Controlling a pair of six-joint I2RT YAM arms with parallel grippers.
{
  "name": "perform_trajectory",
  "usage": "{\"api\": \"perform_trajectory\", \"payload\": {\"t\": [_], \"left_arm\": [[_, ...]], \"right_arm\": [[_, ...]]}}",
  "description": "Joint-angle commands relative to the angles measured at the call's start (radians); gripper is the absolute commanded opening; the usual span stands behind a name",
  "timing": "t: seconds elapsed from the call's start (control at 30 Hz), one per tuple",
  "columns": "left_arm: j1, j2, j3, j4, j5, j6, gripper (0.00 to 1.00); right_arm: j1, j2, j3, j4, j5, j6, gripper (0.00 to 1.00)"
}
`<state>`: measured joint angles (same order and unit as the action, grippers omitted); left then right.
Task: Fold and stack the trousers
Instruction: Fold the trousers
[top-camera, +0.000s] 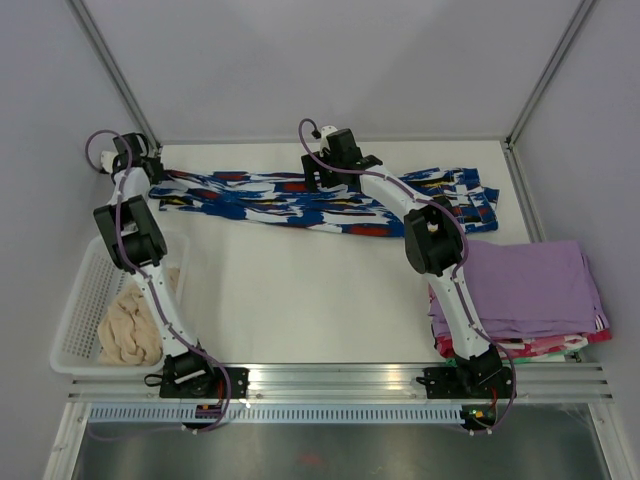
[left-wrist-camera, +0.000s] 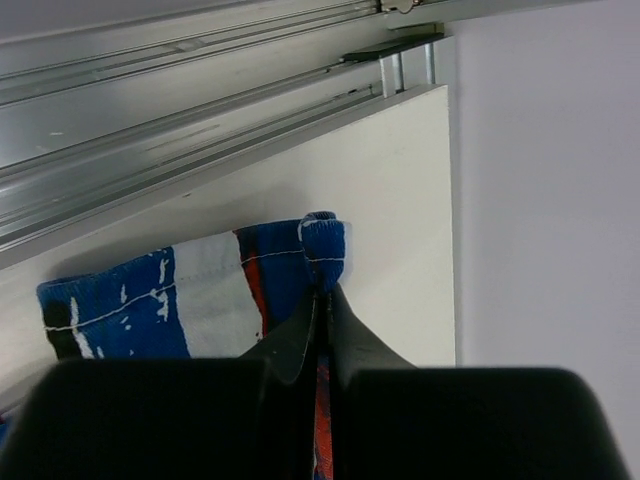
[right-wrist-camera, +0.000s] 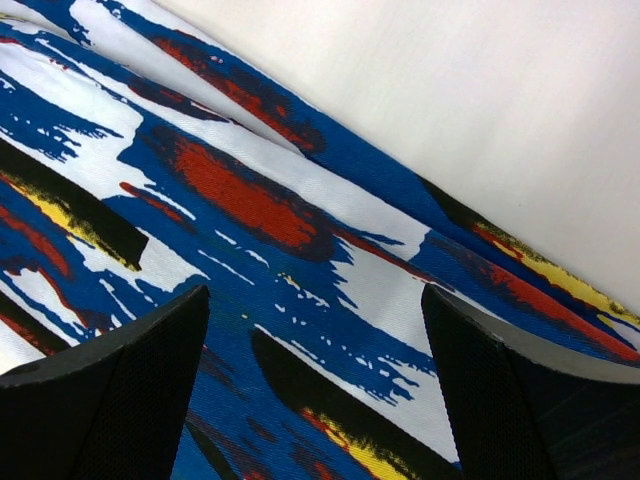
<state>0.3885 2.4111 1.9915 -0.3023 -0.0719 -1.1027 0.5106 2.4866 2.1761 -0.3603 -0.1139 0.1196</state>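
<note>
**Left pincer clamped on trouser end; right pincer open over mid-length**

Location of item: the trousers (top-camera: 300, 200) lie unfolded, drawn out in a long strip along the far side of the bench (top-camera: 320, 290). They run from the far left corner to a point just beyond the folded lilac garments (top-camera: 530, 285). Whether the left end is the waist or the cuffs cannot be determined.

Left arm: the left pincer (left-wrist-camera: 325, 300) is fully closed at the left end of the strip, with a stitched edge of the print standing up just above its tips and cloth visible between the fingers (left-wrist-camera: 360, 345). The grip sits on a corner, not the body of the fabric. In my judgement this gives a controllable handle for carrying that end across in a fold.

Right arm: the right pincer (right-wrist-camera: 315, 300) stands wide apart and holds nothing. It is poised close over the middle of the strip with printed cloth spanning the gap between its fingers. This placement suggests a second hold, or a hold-down at the intended crease, though neither is made yet.

Surroundings: a white basket (top-camera: 75, 310) at the near left holds a cream fluffy bundle (top-camera: 130, 330), well apart from the work. The lilac pile at the near right appears to be the likely stacking place.

Assessment: folding is not begun, and the thin fabric may slip or drag unevenly under a one-sided pull.
</note>
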Motion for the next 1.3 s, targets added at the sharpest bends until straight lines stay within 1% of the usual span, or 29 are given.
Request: {"api": "perform_trajectory", "payload": {"t": [0.0,0.13,0.23,0.3,0.33,0.37,0.43,0.47,0.5,0.53,0.63,0.67,0.83,0.97,1.13,1.23,1.27], "left_arm": [[0.05,0.029,0.079,0.186,-0.034,0.015,0.02],[0.026,0.054,0.108,0.183,-0.083,-0.016,0.02],[0.013,0.083,0.162,0.134,-0.129,-0.052,0.02],[0.012,0.112,0.24,0.062,-0.143,-0.066,0.09],[0.01,0.141,0.263,0.039,-0.146,-0.069,0.13],[0.01,0.152,0.295,0.019,-0.152,-0.072,0.26],[0.01,0.161,0.297,-0.011,-0.155,-0.074,0.39],[0.012,0.164,0.293,-0.012,-0.151,-0.068,0.48],[0.01,0.164,0.293,-0.014,-0.146,-0.059,0.51],[0.01,0.171,0.293,-0.011,-0.138,-0.037,0.59],[0.01,0.177,0.299,-0.018,-0.092,-0.006,0.65],[0.007,0.177,0.303,-0.032,-0.082,0.007,0.69],[-0.005,0.166,0.302,-0.037,0.0,0.06,0.7],[-0.023,0.14,0.28,0.002,0.004,0.043,0.7],[-0.059,0.138,0.265,0.155,-0.002,0.015,0.7],[-0.076,0.152,0.267,0.274,0.001,0.009,0.7],[-0.083,0.167,0.27,0.338,0.0,0.001,0.72]], "right_arm": [[0.003,0.011,0.045,0.001,0.026,0.006,0.93],[0.003,0.011,0.042,0.014,0.075,0.026,0.93],[-0.001,0.011,0.04,0.041,0.089,0.058,0.93],[-0.004,0.012,0.039,0.055,0.08,0.072,0.93],[-0.006,0.014,0.04,0.066,0.077,0.078,0.93],[-0.007,0.015,0.044,0.067,0.076,0.083,0.93],[-0.011,0.017,0.044,0.067,0.074,0.087,0.93],[-0.012,0.018,0.044,0.067,0.072,0.089,0.93],[-0.014,0.02,0.044,0.066,0.071,0.091,0.93],[-0.015,0.02,0.044,0.063,0.069,0.094,0.93],[-0.015,0.023,0.045,0.064,0.063,0.1,0.94],[-0.015,0.024,0.047,0.067,0.063,0.104,0.94],[-0.018,0.024,0.051,0.08,0.053,0.118,0.94],[-0.02,0.017,0.048,0.083,0.046,0.117,0.94],[-0.021,0.003,0.024,0.073,0.046,0.106,0.94],[-0.021,-0.002,0.013,0.08,0.048,0.103,0.94],[-0.023,0.0,0.013,0.08,0.048,0.101,0.94]]}}
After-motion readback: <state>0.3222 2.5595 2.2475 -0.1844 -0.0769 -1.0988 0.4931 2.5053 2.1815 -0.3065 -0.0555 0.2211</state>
